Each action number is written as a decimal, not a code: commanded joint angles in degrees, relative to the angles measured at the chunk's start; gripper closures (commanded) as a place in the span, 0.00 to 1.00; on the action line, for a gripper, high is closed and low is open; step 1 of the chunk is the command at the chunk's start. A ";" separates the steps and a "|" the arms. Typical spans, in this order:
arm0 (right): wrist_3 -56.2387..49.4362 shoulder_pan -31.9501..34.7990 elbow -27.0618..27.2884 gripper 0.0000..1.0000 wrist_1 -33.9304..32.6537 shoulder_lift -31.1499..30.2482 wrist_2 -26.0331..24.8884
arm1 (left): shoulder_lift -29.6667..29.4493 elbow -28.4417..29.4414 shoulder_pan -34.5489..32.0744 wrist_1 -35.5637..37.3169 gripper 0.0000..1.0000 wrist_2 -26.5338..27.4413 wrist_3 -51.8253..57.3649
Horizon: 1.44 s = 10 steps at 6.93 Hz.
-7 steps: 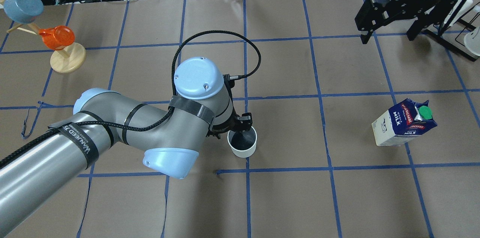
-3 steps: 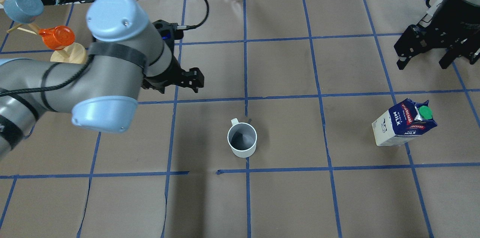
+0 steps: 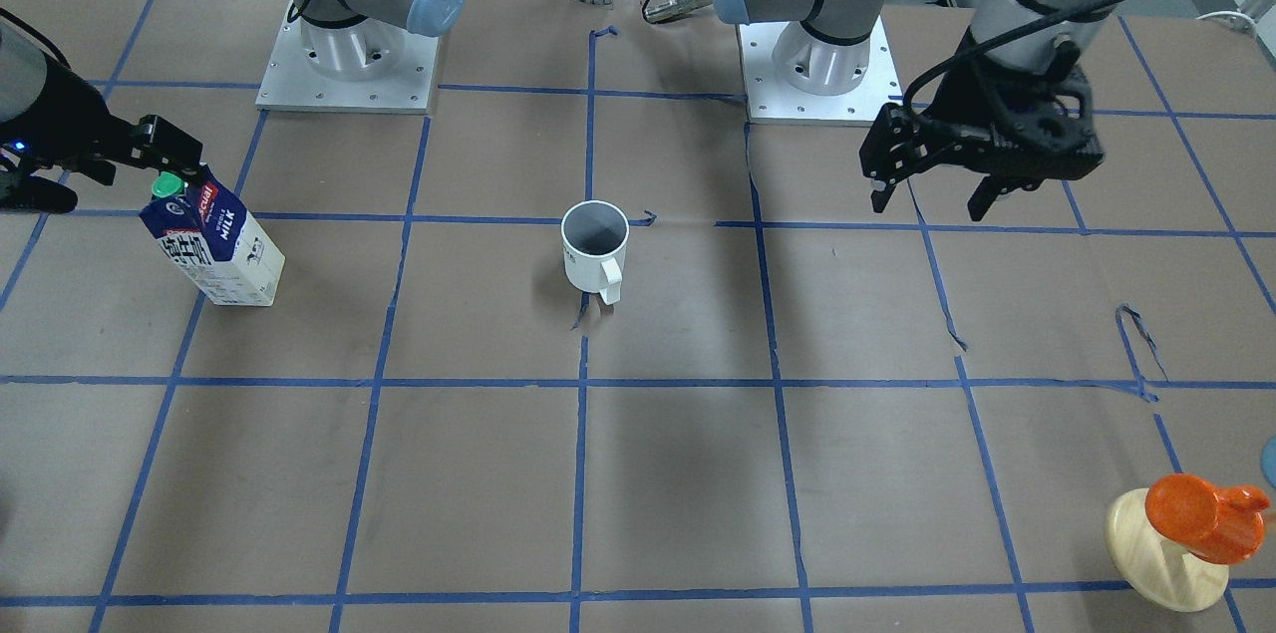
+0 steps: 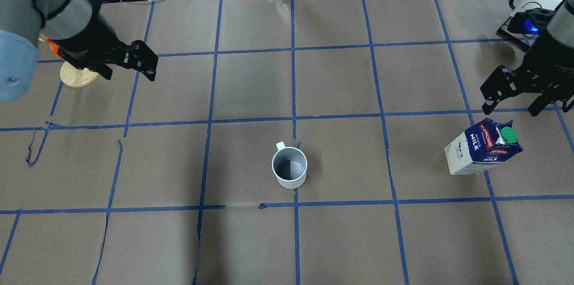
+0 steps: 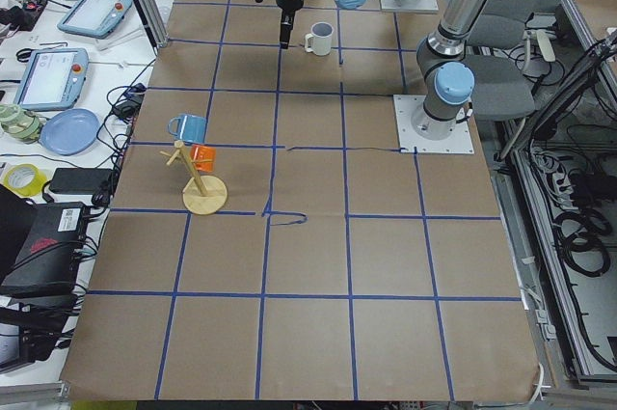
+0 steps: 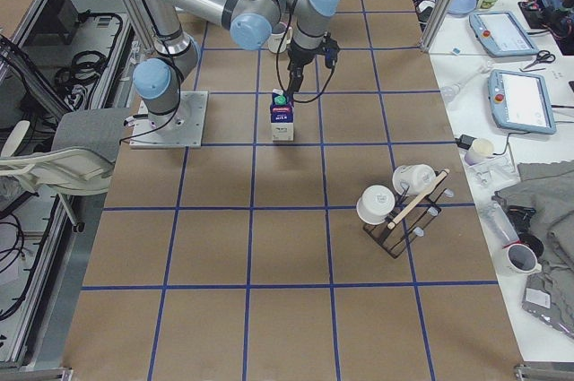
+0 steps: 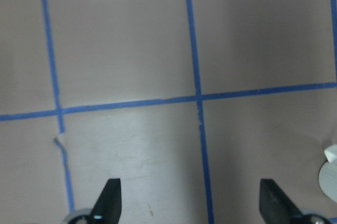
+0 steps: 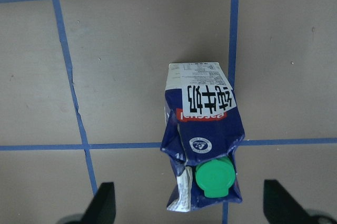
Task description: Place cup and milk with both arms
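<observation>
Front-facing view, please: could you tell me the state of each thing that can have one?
Cup: upright, empty, free of both grippers.
Milk: upright, green cap on, not held.
Left gripper: open, empty, away from the cup.
Right gripper: open, over the milk, not gripping.
Orange cup: hung on its stand.

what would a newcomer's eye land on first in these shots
The white cup stands alone near the middle of the table, with no gripper on it. The blue milk carton stands on the robot's right side, with the open right gripper hovering over it. The left gripper, also open, hangs above the tabletop on the robot's left.
</observation>
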 commanded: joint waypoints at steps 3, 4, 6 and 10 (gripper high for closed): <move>-0.65 -0.69 10.93 0.05 -10.65 0.28 -0.97 | -1.40 5.35 -3.25 0.35 0.08 0.32 -6.39; -1.35 -0.69 10.94 0.18 -11.29 0.28 -1.05 | -1.31 5.09 -4.13 -0.17 0.08 0.67 -6.49; -1.35 -0.69 10.68 0.45 -11.55 0.28 -1.40 | -1.49 5.61 -4.32 -1.76 0.09 2.88 -7.89; -1.36 -0.60 8.66 0.56 -11.21 0.20 -3.95 | -1.58 5.44 -4.40 -1.76 0.09 2.87 -8.78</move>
